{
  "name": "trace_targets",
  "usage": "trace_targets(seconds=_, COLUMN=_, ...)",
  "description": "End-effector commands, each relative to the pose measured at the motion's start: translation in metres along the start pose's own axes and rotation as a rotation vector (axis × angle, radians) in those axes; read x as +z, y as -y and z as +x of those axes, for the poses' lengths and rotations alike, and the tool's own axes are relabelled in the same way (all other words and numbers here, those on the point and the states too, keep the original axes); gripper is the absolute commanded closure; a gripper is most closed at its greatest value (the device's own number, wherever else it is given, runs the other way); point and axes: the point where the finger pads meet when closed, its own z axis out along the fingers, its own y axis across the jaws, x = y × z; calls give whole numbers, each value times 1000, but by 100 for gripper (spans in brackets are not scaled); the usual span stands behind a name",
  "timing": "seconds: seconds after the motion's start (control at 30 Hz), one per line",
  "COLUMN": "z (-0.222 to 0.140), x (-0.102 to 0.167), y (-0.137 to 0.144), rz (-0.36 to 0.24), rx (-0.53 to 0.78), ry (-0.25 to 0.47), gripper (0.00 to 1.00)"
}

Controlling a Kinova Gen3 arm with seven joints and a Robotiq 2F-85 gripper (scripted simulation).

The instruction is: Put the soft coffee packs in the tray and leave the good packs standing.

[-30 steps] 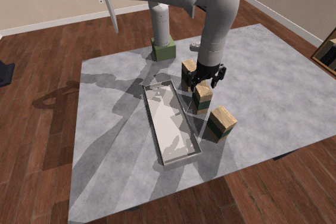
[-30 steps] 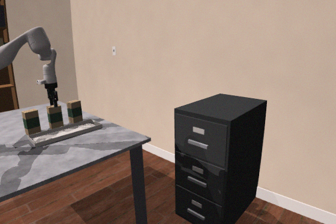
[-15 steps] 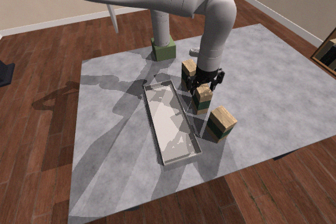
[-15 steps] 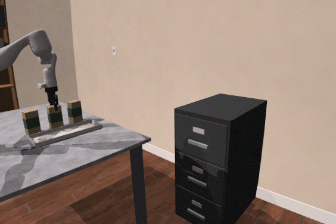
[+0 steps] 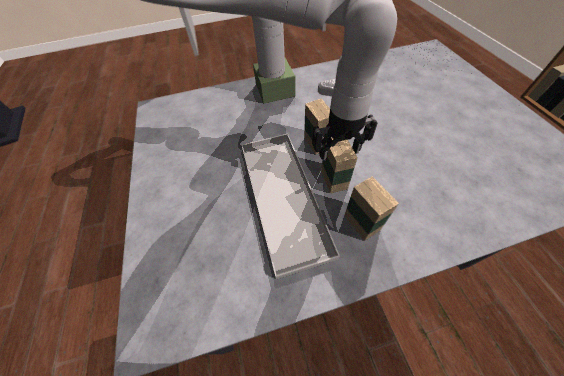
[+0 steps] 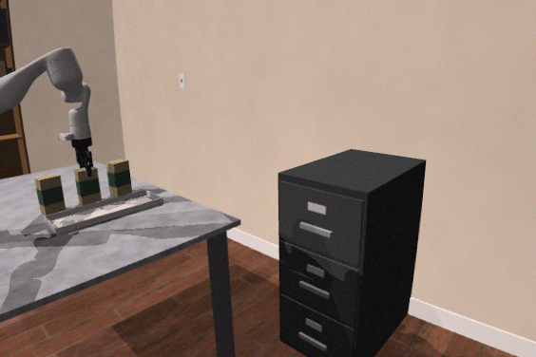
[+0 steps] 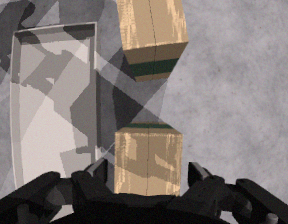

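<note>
Three tan coffee packs with a green band stand upright in a row on the grey table, to the right of the tray (image 5: 287, 204). The far pack (image 5: 317, 124) is partly hidden behind the arm. The near pack (image 5: 371, 207) stands alone toward the table's front. My gripper (image 5: 344, 144) is open and straddles the top of the middle pack (image 5: 340, 166), a finger on each side. In the wrist view the middle pack (image 7: 147, 161) sits between my fingers, with the far pack (image 7: 149, 19) beyond it and the tray (image 7: 55, 99) on the left. The tray is empty.
The arm's green base block (image 5: 274, 83) stands at the table's back. The tray's long side runs close beside the packs. A black filing cabinet (image 6: 349, 249) stands on the floor away from the table. The table's front edge lies beyond the near pack.
</note>
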Motion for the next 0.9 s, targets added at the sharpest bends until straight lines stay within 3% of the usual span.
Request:
trace_targets(seconds=0.0, z=0, x=-1, y=0, rz=0, rx=0, ry=2, gripper=15)
trace_targets(seconds=0.63, z=0, x=-1, y=0, rz=0, rx=0, ry=2, gripper=15)
trace_targets(seconds=0.67, z=0, x=-1, y=0, rz=0, rx=0, ry=2, gripper=73)
trace_targets(seconds=0.87, z=0, x=-1, y=0, rz=0, rx=0, ry=2, gripper=73)
